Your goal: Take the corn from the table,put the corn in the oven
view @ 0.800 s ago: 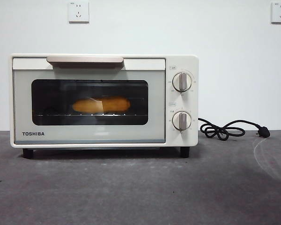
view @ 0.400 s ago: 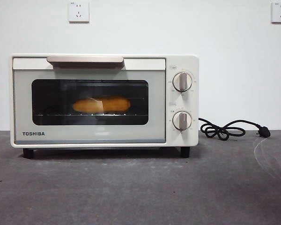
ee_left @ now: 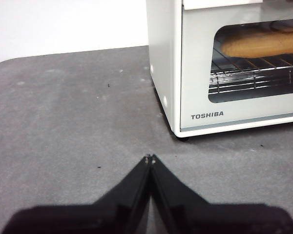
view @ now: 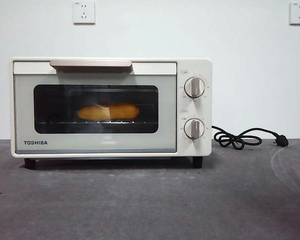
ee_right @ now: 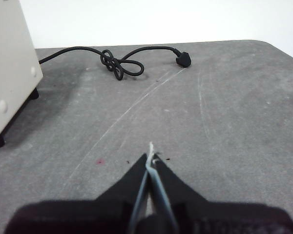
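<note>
Front view shows the corn (view: 108, 112) on the rack inside the closed oven (view: 111, 107) at frame centre (task apparently complete); keep both end effectors, left (ee_left: 150, 158) and right (ee_right: 151, 157), closed, empty and clear.

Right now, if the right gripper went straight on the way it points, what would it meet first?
Probably bare dark grey matte table. The right gripper, shut, aims past the cream-white boxy oven; the black cord's plug lies further off, slightly aside. Depth is unclear.

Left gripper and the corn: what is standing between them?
In the left wrist view, the oven's closed glass door separates the left gripper from the corn; bare table before it.
</note>
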{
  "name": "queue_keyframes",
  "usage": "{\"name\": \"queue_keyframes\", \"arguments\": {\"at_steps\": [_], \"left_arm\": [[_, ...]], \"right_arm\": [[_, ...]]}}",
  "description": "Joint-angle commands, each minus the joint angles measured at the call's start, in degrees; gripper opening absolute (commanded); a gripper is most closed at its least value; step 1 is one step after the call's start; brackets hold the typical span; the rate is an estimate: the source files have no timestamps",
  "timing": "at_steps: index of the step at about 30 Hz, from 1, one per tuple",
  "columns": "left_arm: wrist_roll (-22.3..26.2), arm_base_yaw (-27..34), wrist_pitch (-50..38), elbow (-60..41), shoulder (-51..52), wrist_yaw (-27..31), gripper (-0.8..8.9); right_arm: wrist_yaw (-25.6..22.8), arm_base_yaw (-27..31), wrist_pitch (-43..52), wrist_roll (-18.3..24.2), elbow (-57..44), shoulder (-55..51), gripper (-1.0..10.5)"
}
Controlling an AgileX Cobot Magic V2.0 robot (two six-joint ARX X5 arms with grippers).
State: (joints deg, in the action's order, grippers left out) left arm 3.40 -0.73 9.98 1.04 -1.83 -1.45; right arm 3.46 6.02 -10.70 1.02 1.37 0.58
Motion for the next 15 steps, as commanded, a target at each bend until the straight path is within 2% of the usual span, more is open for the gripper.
{"name": "queue_keyframes", "arguments": {"at_steps": [1,15], "left_arm": [[-0.22,0.20,-0.57,-0.42,-0.07,-0.02,-0.03],[-0.22,0.20,-0.57,-0.42,-0.07,-0.02,-0.03]], "right_arm": [[0.11,0.07,0.15,-0.63,-0.52,-0.13,0.0],[-0.07,0.04,0.42,-1.44,-0.52,-0.07,0.0]]}}
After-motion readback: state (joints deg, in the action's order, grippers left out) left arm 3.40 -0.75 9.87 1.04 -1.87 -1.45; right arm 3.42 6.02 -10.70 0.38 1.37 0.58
